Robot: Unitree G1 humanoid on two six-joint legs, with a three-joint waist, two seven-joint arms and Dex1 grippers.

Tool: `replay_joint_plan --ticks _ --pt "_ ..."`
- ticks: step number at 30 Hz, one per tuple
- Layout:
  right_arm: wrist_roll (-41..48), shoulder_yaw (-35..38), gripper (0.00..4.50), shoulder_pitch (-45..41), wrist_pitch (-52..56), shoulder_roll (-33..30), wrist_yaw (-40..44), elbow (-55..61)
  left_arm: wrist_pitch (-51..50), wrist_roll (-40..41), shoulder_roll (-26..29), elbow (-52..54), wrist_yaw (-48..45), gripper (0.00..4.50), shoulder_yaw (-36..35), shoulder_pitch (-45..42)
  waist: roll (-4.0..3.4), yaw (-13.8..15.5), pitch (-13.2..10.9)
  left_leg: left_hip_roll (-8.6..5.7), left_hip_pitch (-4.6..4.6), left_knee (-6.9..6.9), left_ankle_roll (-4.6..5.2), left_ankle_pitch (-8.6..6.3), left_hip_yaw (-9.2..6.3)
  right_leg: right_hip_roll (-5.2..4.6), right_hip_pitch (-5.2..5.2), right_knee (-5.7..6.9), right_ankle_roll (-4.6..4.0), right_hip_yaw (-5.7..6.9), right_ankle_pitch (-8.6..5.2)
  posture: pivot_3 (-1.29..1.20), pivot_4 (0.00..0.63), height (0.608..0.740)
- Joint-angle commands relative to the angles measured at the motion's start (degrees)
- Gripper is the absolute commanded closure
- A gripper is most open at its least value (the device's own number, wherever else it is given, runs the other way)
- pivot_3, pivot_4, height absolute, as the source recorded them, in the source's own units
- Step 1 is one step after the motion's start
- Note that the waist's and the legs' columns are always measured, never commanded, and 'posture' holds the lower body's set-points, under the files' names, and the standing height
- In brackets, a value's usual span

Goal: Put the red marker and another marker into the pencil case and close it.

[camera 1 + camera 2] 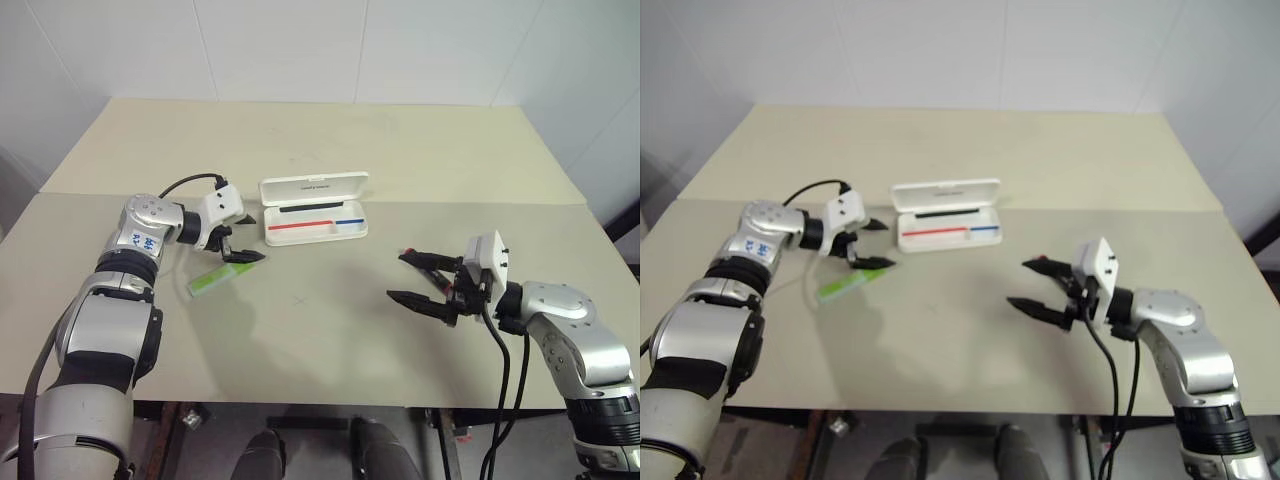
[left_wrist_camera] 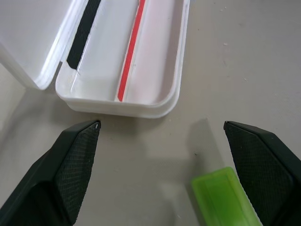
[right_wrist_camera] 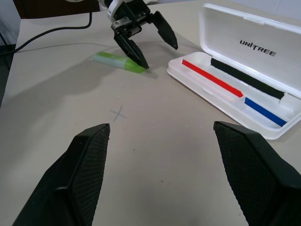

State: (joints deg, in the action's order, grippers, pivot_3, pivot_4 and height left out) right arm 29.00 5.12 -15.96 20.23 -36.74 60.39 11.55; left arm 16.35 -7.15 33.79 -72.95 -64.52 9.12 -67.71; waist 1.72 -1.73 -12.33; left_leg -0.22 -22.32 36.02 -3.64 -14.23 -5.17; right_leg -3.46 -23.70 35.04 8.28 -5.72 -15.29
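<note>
Between the left gripper's [image 1: 240, 243] wide-spread, empty fingers lies the green cap end of the highlighter [image 1: 221, 277], flat on the table [image 1: 330, 340] and angled toward the case [image 1: 315, 208]. That case sits just beyond, lid up, a red, a blue and a black line inside and nothing else in it. Well to the right, the right gripper [image 1: 410, 277] hangs fully open, holding nothing. A dark, red-tipped shape by its fingers may be the red marker [image 1: 428, 270], though the gripper hides most of it.
</note>
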Motion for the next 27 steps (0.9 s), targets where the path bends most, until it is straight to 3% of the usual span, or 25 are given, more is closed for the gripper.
replay_joint_plan --ticks 1,17,22,27 --pt "1.5 1.8 0.00 0.4 0.2 -0.9 -0.6 2.7 1.2 0.1 1.3 0.7 1.3 0.02 -1.9 -2.5 0.01 0.0 0.0 0.00 0.00 0.00 0.00 0.00 0.00 0.00 0.00 0.00 0.00 0.00 0.00 0.00 0.150 0.740" --pt "1.7 1.5 0.00 0.2 0.6 -1.2 -1.4 2.9 2.4 -2.2 -3.6 -1.6 10.1 0.02 -1.9 -2.7 0.02 0.1 0.0 -0.01 0.00 0.01 0.00 0.00 -0.01 0.00 0.02 -0.01 0.03 0.00 0.01 0.00 0.150 0.740" --pt "2.3 2.5 0.00 1.7 1.3 -1.9 -2.2 4.4 2.4 -5.0 -3.9 -2.3 17.0 0.02 -1.2 -3.0 0.02 0.0 0.0 -0.01 0.01 0.02 0.00 0.00 -0.01 0.00 0.02 0.00 0.04 0.00 0.02 0.00 0.150 0.740" --pt "2.7 2.6 0.00 2.4 1.6 -2.3 -2.7 5.0 1.9 -5.0 -4.6 -2.5 16.6 0.02 -2.0 -3.0 0.02 0.1 0.0 -0.02 0.00 0.04 0.00 0.00 -0.02 0.00 0.03 0.00 0.06 0.00 0.03 0.00 0.150 0.740"
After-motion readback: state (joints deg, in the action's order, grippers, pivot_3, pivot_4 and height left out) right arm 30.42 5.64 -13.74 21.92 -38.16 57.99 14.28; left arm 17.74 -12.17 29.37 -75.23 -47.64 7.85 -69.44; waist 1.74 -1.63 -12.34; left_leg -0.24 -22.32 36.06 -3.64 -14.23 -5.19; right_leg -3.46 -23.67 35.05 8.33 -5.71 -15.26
